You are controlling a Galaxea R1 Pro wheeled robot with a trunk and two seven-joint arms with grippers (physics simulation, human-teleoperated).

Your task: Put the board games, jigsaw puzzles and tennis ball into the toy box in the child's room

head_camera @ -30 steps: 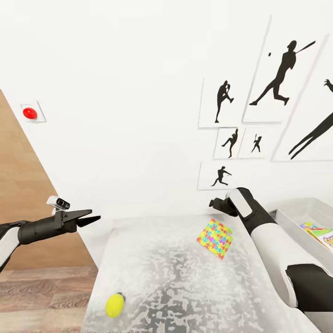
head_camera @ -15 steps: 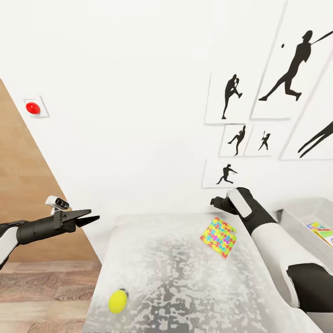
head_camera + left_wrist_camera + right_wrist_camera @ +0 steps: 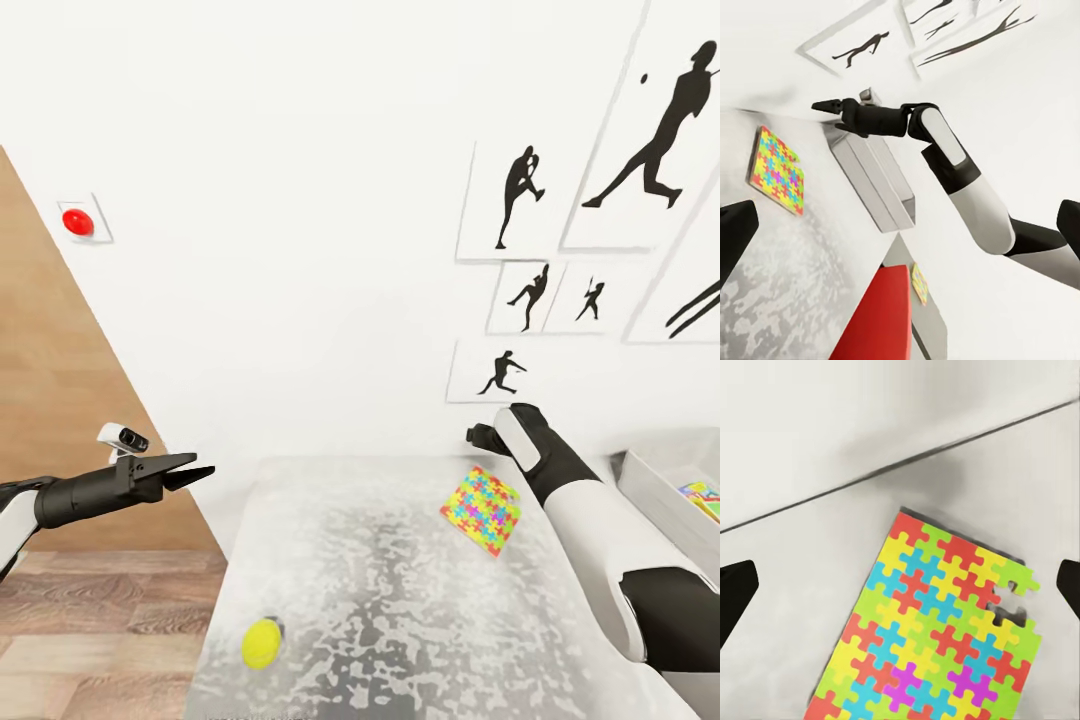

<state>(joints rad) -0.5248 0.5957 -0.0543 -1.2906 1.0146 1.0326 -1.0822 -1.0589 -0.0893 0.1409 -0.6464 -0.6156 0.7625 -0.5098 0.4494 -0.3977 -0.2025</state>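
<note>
Far left, the left gripper (image 3: 190,470) hangs over the wood floor beside the table (image 3: 400,640), fingers spread wide open, nothing in them. Next along, the tennis ball (image 3: 261,643), just one, sits loose on the table's near left edge, well apart from everything else. Moving right, one jigsaw puzzle (image 3: 482,509) lies flat towards the far side of the table, by the wall. The right gripper (image 3: 832,106) is poised above it, and the right wrist view looks straight down onto that puzzle (image 3: 937,622) with a dark fingertip at each edge of the picture, so the jaws are spread wide and empty. Far right, the toy box (image 3: 660,490) stands on the table, with coloured box corners showing inside; how many items it already contains I cannot tell. My read: part of the job looks done, while one puzzle and one ball are plainly left, and the puzzle seems next in line.
</note>
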